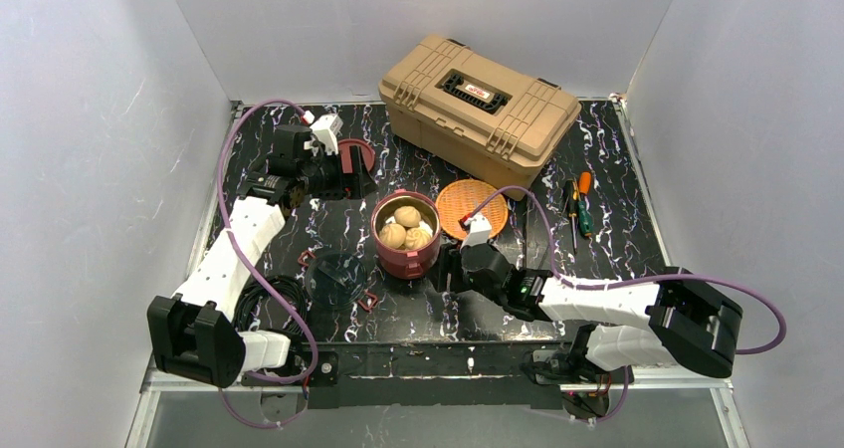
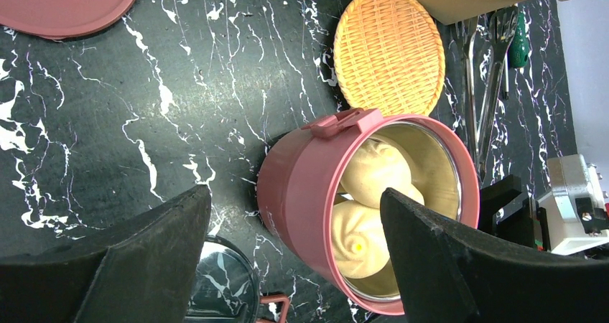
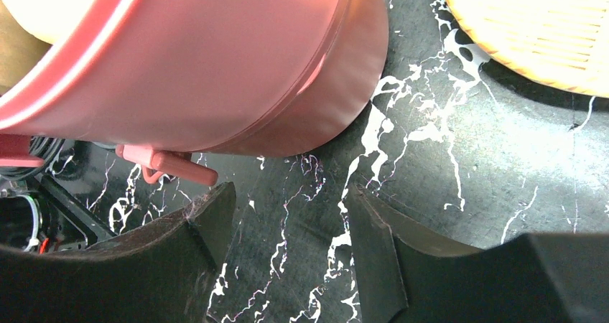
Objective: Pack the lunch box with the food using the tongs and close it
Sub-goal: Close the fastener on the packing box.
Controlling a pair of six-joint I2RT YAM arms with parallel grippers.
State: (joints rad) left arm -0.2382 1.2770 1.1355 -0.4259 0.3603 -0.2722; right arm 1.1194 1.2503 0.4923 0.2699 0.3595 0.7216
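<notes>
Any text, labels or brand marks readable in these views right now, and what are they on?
No text can be read in any view.
Tan toolbox: the small red label by its black handle is too small and blurred to read.
Lunch box and woven plate: no marks visible.

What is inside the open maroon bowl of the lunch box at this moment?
At least three beige buns lie inside the lunch box bowl, against its steel lining. Whatever is beneath the buns is covered.

Bright, even light; soft shadows around the lunch box (image 1: 406, 259); pale sheen on its wall up close.
</notes>
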